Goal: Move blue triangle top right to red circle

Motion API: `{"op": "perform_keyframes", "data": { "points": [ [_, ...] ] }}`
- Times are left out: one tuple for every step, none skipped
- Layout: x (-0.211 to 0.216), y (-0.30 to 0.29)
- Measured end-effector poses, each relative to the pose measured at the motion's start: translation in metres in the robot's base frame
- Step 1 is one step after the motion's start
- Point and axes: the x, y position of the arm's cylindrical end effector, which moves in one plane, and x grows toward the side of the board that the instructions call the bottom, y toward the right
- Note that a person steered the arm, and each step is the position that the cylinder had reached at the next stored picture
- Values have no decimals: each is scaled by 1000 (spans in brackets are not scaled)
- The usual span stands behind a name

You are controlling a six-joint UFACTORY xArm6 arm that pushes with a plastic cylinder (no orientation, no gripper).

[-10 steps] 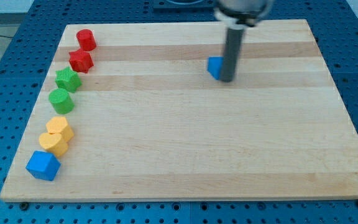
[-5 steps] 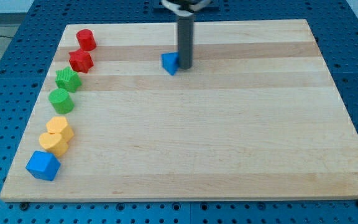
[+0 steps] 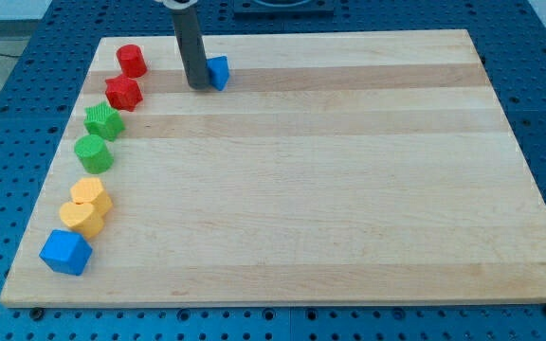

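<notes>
The blue triangle (image 3: 218,72) lies near the view's top, left of centre. My tip (image 3: 197,86) stands right against its left side, between it and the red blocks. The red circle (image 3: 131,61) sits at the view's top left corner of the board, well left of the triangle and apart from it.
Down the board's left side run a red star-like block (image 3: 122,93), a green star-like block (image 3: 103,121), a green round block (image 3: 93,152), two yellow blocks (image 3: 88,208) and a blue cube (image 3: 65,252). The wooden board (image 3: 349,208) lies on a blue perforated table.
The blue triangle has slid left and up the view, from the board's middle top towards the red circle. My tip moved left with it and now stands on its left side instead of its right.
</notes>
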Motion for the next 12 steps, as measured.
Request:
{"op": "perform_keyframes", "data": {
  "points": [
    [-3, 64],
    [18, 58],
    [-13, 67],
    [-43, 54],
    [-38, 74],
    [-27, 108],
    [-63, 129],
    [-80, 120],
    [-70, 110],
    [-64, 84],
    [-65, 28],
    [-72, 29]
  ]
}}
